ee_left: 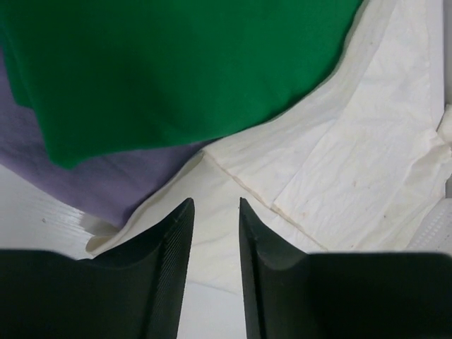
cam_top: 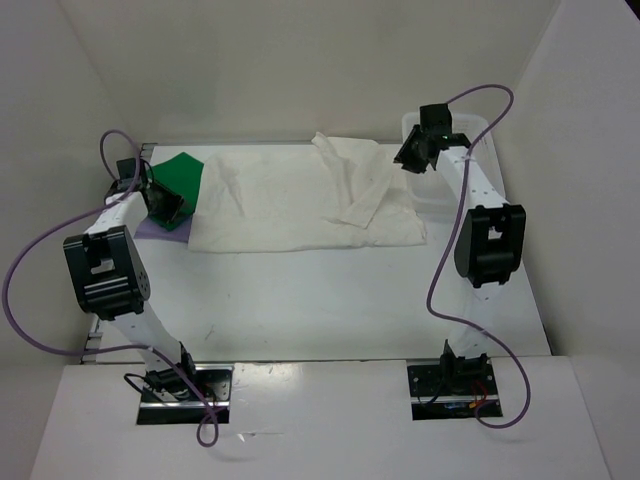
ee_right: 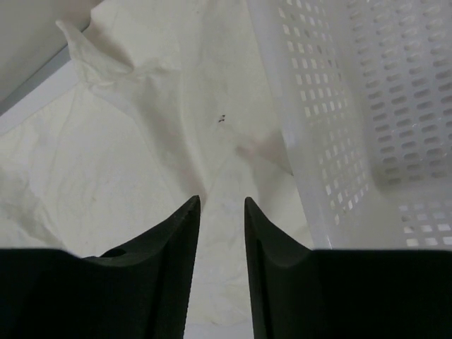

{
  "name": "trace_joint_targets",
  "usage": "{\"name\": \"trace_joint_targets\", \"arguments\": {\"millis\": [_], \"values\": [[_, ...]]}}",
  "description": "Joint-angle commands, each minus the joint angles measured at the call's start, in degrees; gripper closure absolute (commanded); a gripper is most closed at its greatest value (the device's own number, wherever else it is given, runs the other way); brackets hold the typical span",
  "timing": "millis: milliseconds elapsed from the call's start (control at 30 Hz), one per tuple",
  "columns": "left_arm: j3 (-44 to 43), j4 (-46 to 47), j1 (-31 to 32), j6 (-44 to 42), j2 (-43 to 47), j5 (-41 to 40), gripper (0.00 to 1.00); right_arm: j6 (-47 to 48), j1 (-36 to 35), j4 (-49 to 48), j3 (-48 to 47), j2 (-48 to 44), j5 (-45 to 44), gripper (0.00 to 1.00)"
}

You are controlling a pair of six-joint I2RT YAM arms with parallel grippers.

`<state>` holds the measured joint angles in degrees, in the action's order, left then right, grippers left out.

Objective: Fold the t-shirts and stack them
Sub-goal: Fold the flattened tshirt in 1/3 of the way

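Left gripper (ee_left: pixel 215 202) slightly parted over white shirt (ee_left: pixel 353 162), right gripper (ee_right: pixel 222 200) likewise, empty

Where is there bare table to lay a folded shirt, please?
The table's near half is bare, between the white t-shirt and the near edge. The far side is crowded: green t-shirt on purple t-shirt, white mesh basket.

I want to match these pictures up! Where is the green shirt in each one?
Top external: the green shirt lies at the far left, next to the white shirt.
Left wrist: the green shirt fills the top of the picture, lying over the purple shirt.
Right wrist: not in it.
Shared landmark: the white shirt, seen in all three views.
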<state>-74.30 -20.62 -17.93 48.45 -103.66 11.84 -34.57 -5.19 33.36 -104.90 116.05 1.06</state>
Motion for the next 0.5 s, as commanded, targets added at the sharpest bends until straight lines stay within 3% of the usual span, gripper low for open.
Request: {"name": "trace_joint_targets", "arguments": {"millis": [0,167,200,233,300,433,467], "values": [[1.9,0.8,-0.3,-0.5,7.8,-0.9,0.6,1.0,0.6,-2.5,0.0,-5.2,-0.5,0.62],[16.5,2.1,-0.3,-0.6,19.4,-0.2,0.62,-0.3,0.6,-6.8,16.5,-18.2,1.7,0.54],[18.3,2.1,-0.3,-0.5,19.5,1.2,0.64,-0.8,0.6,-7.3,19.2,-20.2,2.3,0.61],[20.8,2.1,-0.3,-0.5,20.0,1.7,0.65,-1.6,0.6,-8.1,24.6,-24.2,2.9,0.82],[22.1,2.1,-0.9,-0.5,19.3,1.7,0.68,-3.5,0.6,-9.9,33.2,-27.6,4.5,1.0],[24.0,4.4,-2.3,0.1,14.1,4.3,0.69,-6.2,1.1,-13.5,45.8,-34.2,5.4,1.0],[24.0,4.9,-2.3,0.6,13.1,4.3,0.69,-6.9,1.1,-13.5,47.3,-34.2,5.4,0.92]]}}
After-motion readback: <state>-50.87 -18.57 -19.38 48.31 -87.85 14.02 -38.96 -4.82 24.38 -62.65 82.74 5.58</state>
